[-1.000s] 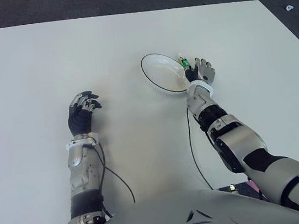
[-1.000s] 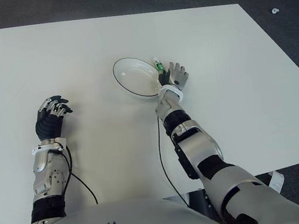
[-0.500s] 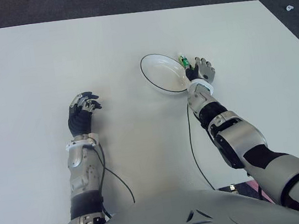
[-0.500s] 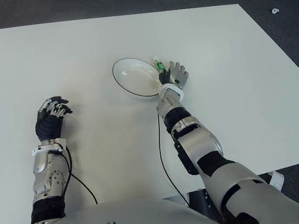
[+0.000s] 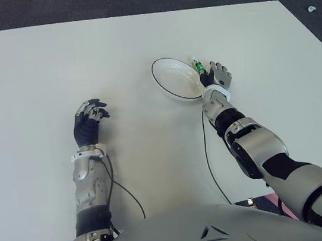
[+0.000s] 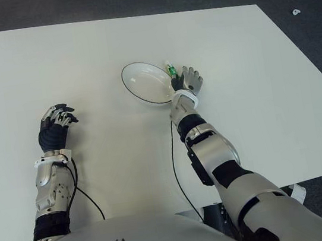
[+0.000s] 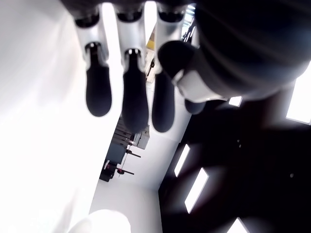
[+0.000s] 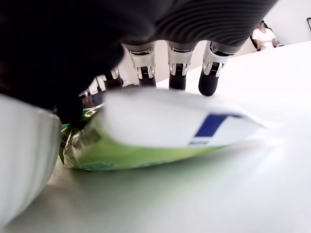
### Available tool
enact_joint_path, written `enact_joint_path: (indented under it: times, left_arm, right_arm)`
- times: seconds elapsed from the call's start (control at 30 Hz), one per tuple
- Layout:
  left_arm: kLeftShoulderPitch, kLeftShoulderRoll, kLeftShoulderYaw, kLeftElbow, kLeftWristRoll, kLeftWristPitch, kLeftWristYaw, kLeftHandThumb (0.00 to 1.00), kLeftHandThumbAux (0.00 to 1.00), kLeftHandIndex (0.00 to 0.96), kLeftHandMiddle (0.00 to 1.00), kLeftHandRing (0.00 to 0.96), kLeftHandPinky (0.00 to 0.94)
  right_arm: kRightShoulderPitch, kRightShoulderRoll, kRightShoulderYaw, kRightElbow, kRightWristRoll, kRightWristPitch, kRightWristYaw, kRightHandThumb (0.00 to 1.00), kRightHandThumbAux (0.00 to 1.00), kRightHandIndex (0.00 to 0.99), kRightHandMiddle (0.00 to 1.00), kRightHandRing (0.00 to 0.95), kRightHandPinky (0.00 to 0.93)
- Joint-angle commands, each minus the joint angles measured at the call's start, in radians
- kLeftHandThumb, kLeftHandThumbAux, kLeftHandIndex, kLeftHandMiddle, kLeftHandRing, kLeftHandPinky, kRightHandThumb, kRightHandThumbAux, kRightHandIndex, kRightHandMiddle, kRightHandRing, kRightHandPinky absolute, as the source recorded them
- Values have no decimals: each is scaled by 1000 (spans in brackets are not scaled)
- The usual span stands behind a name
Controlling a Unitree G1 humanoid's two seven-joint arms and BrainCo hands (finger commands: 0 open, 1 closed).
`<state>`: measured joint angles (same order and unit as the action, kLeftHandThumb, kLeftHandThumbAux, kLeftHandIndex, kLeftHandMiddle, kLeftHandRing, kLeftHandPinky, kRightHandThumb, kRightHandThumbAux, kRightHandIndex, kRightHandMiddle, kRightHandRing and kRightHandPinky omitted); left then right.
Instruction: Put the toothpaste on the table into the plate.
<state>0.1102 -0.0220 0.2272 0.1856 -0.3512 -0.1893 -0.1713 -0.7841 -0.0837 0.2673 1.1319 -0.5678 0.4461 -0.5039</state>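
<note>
**Beside the plate's right rim: toothpaste under the right hand**

On the white table (image 5: 33,66), seen from the left eye: right hand (image 5: 218,76) just right of the black-rimmed white plate (image 5: 174,78), palm down over the toothpaste tube (image 5: 199,66), green end poking out beyond the fingers, close against the plate's far right rim. Tube still on the tabletop, outside the plate. Left hand (image 5: 88,121) well apart to the left of the plate, over bare table, fingers curled, holding nothing. Wide bare surface around both hands; far and right table edges well clear of the plate.

From the right eye: same layout, plate (image 6: 145,82) mid-table, dark floor beyond the table's far and right edges, black cable (image 6: 175,166) trailing from the right forearm toward the near edge.

From the left wrist: dark fingertips (image 7: 134,104) bent inward together, nothing between them and the palm.

From the right wrist: green-and-white tube (image 8: 160,131) lying flat on the table, fingers (image 8: 177,73) arched over and behind it, thumb side dark and close; cannot tell whether actually gripped. Plate wall (image 8: 22,160) right beside the tube's green end.
</note>
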Motion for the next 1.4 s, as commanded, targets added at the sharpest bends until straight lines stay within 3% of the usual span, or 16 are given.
enact_joint_path:
  times: [0.03,0.67,1.0,1.4]
  left_arm:
    - [74,-11,1,57,14,60,21,837,678,408,492,591,553]
    - [71,-17,6,61,2,65,20,837,678,406,492,589,555]
    - [72,-20,4,64,4,53,18,837,678,407,491,589,555]
    - [73,-17,0,63,10,56,18,837,677,407,493,593,561]
  right_arm:
    - [54,17,8,46,25,4,33,711,193,0,0,0,0]
    - [82,92,109,-56,-13,26,44,670,176,0,0,0,0]
    - [111,96,155,-122,-34,32,70,692,197,0,0,0,0]
    - [159,108,204,-262,-80,105,92,672,205,0,0,0,0]
